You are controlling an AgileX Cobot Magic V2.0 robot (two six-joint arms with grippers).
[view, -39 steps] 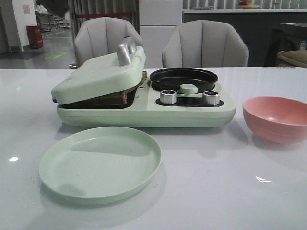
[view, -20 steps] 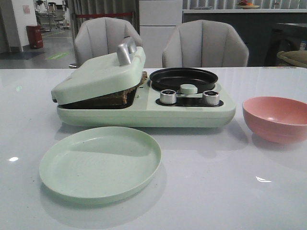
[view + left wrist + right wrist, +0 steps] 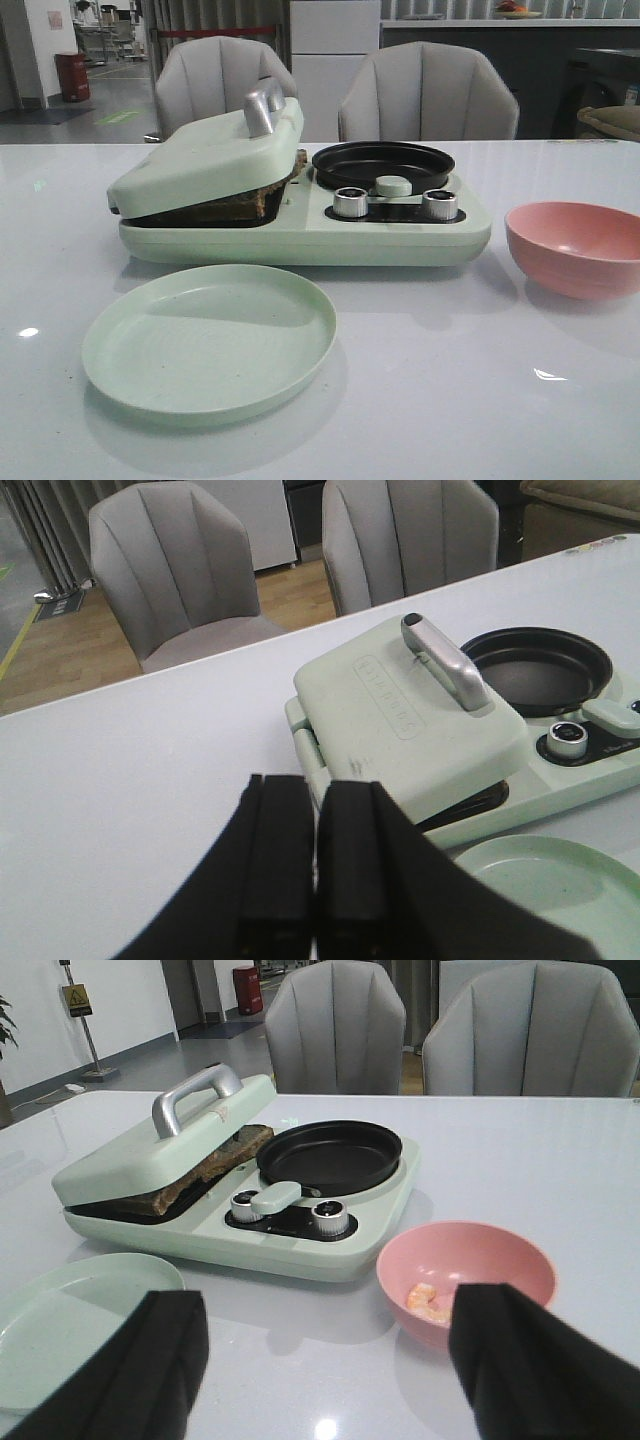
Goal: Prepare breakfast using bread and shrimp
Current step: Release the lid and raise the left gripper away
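Observation:
The bread (image 3: 262,196) lies inside the pale green breakfast maker (image 3: 300,235), its brown edge showing under the lowered lid (image 3: 210,155); it also shows in the right wrist view (image 3: 205,1172). A shrimp (image 3: 428,1302) lies in the pink bowl (image 3: 470,1260), which stands right of the maker (image 3: 575,245). My left gripper (image 3: 315,870) is shut and empty, above the table left of the maker. My right gripper (image 3: 325,1360) is open and empty, above the table in front of the bowl. Neither gripper shows in the front view.
A black round pan (image 3: 383,163) sits empty on the maker's right half, with two knobs (image 3: 350,202) in front. An empty pale green plate (image 3: 208,340) lies in front of the maker. Two grey chairs (image 3: 425,90) stand behind the table.

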